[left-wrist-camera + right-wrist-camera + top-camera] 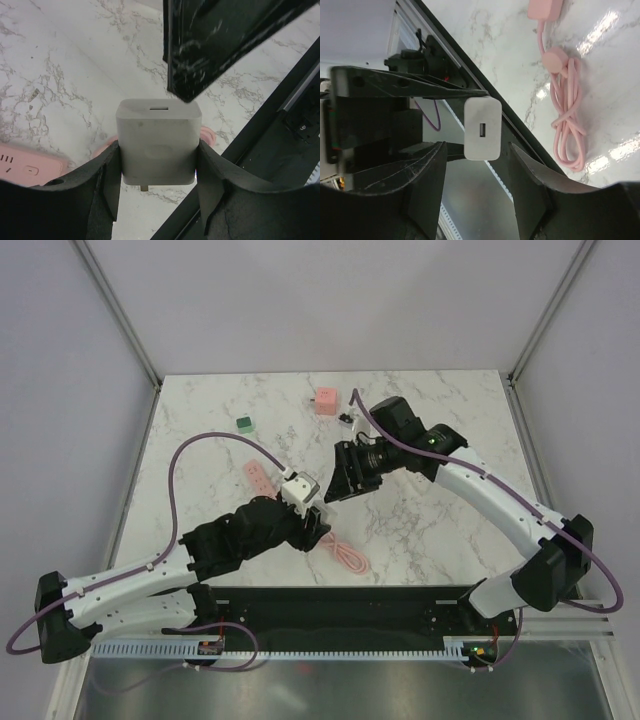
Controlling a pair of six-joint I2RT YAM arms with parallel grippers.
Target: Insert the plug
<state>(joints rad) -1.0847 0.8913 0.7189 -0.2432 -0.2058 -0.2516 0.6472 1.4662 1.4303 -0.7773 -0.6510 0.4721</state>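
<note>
My left gripper (159,152) is shut on a white charger plug (159,135), held above the table with one metal prong showing under it. In the top view the plug (300,489) is near the table's middle. My right gripper (336,478) is open just right of it. In the right wrist view the plug's USB face (482,129) sits between my right gripper's (477,150) spread fingers without touching them. The pink power strip (257,477) lies flat just left of the plug and shows in the left wrist view (30,165).
The strip's pink cable (348,555) lies coiled near the front edge and shows in the right wrist view (567,135). A pink cube (325,401), a green cube (244,424) and a small dark object (346,418) sit at the back.
</note>
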